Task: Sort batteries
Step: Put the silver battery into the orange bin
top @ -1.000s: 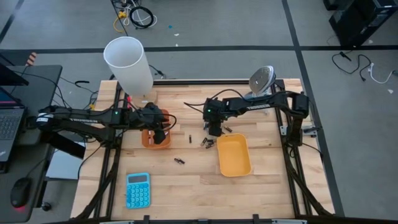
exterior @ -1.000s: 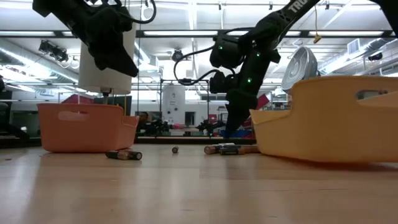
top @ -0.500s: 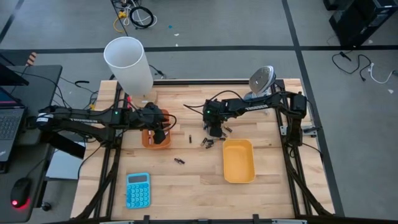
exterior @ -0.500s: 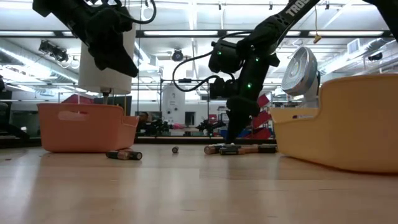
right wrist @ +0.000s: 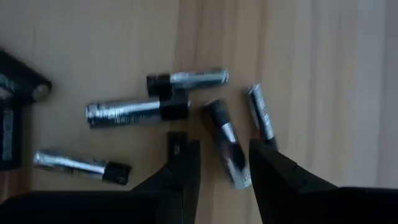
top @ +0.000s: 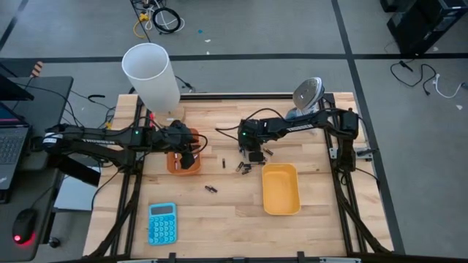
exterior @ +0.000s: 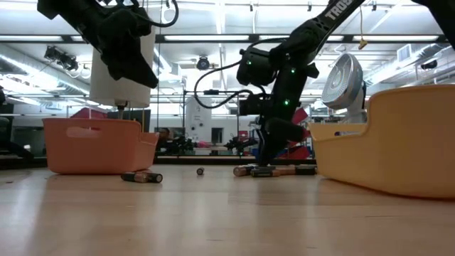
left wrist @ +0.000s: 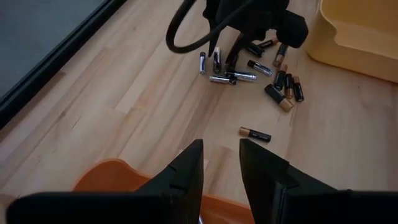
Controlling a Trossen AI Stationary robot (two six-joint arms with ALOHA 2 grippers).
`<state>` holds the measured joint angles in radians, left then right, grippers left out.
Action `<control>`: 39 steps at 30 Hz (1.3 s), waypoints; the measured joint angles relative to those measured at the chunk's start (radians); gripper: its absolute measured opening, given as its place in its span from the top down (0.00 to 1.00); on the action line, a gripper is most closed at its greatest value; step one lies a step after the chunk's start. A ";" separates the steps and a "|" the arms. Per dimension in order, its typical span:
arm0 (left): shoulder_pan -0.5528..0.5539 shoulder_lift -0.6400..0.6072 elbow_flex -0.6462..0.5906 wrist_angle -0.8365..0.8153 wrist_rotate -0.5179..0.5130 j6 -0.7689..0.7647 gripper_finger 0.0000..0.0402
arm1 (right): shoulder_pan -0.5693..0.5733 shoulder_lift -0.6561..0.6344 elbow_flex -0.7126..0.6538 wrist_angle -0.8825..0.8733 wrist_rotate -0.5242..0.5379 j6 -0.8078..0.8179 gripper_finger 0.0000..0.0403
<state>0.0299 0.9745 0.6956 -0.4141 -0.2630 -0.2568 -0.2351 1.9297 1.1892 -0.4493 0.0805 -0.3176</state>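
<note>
Light wood planks form the table (top: 219,212), and on it you have two trays: one orange tray (top: 183,162) toward the left edge and one yellow tray (top: 281,188) toward the right edge. The batteries (left wrist: 249,65) lie loose on the bare wood between the two trays, mostly in one scatter near the table's centre; your left wrist view shows about a dozen, some silvery and some dark with copper ends, one of them lying apart from the rest (left wrist: 255,134). In the high view a further pair (top: 210,189) sits nearer the front edge. The right gripper (right wrist: 224,163) is low over the scatter, fingers parted with one silvery battery (right wrist: 225,142) lying between the fingertips; five silvery batteries show in that wrist view, and you cannot tell whether the fingers touch the one between them. The left gripper (left wrist: 221,163) hangs above the orange tray, its fingers slightly apart and holding nothing. One blue calculator (top: 161,223) rests near the front left corner, and one white cylinder (top: 151,75) stands at the back left corner.
</note>
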 joint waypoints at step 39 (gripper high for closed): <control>0.000 0.207 0.000 0.394 0.028 0.331 0.74 | 0.067 -0.163 0.000 0.061 0.035 0.000 0.94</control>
<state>0.0296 1.1810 0.6952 -0.0199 -0.2347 0.0744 -0.1679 1.7664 1.1889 -0.3883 0.1156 -0.3175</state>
